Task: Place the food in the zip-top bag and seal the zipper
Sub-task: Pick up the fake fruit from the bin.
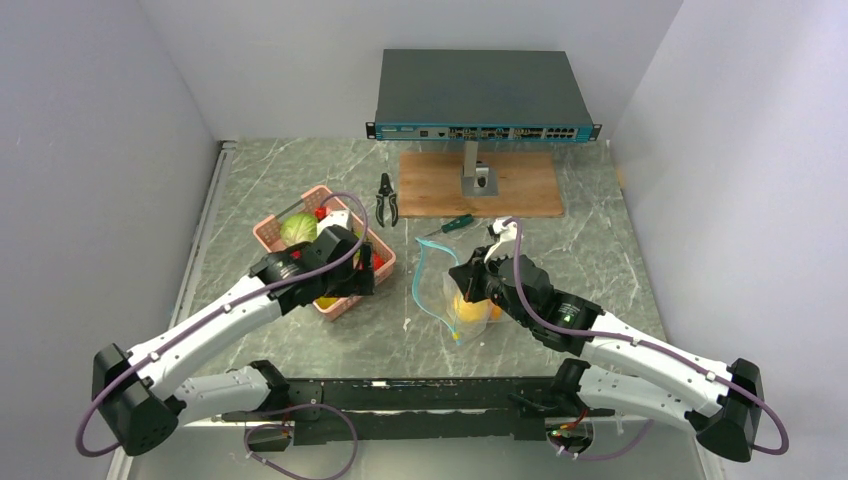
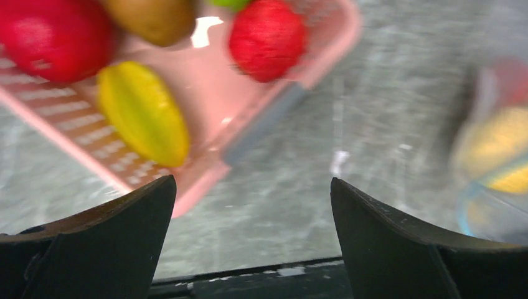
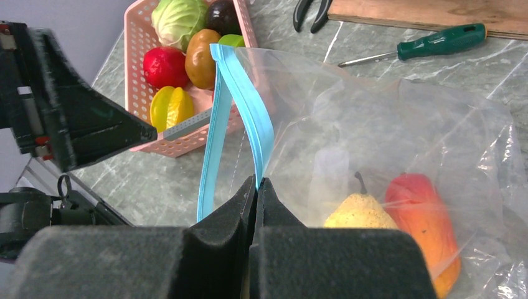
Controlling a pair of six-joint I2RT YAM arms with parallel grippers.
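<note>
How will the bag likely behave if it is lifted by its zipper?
Probably floppy: the bag is thin, creased film, and its zipper curves where the right gripper pinches it. It would likely sag low, since a pear and a red fruit lie inside. The glossy film may slip.

From my station I am seeing the basket (image 3: 132,68) sitting on the left of the table (image 1: 600,260), with the zip-top bag (image 3: 386,124) lying to its right, near but apart. A pear (image 3: 360,212) and another fruit (image 3: 426,218) are lying side by side in the bag. Behind them, pliers (image 1: 387,200) and a screwdriver (image 1: 452,225) are resting close to a board (image 1: 520,190), which is carrying a stand (image 1: 470,165) with a rack unit (image 1: 480,95) on top. My left gripper (image 2: 252,187) is hanging over the basket's edge, and my right gripper (image 3: 255,184) is sitting on the zipper (image 3: 240,93).
</note>
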